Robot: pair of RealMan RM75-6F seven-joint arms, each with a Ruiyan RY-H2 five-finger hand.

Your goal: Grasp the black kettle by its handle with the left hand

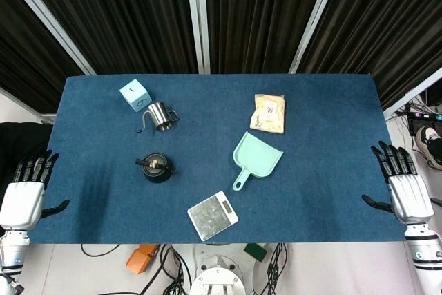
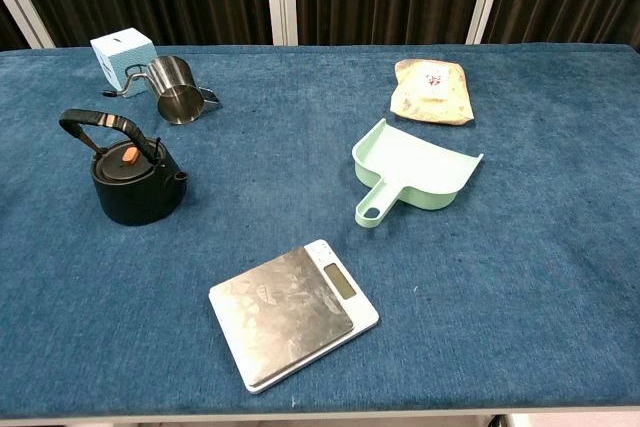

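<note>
The black kettle (image 1: 157,168) stands upright on the blue table, left of centre. In the chest view the black kettle (image 2: 135,182) shows an orange lid knob and an arched handle (image 2: 100,122) raised over it. My left hand (image 1: 26,195) hovers at the table's left edge, fingers spread and holding nothing, well to the left of the kettle. My right hand (image 1: 404,188) is at the right edge, fingers apart and holding nothing too. Neither hand appears in the chest view.
A steel gooseneck pitcher (image 1: 160,115) and a light blue cube (image 1: 135,94) sit behind the kettle. A mint dustpan (image 1: 254,158), a snack bag (image 1: 268,113) and a kitchen scale (image 1: 212,215) lie to its right. Table edge (image 1: 207,241) runs along the front.
</note>
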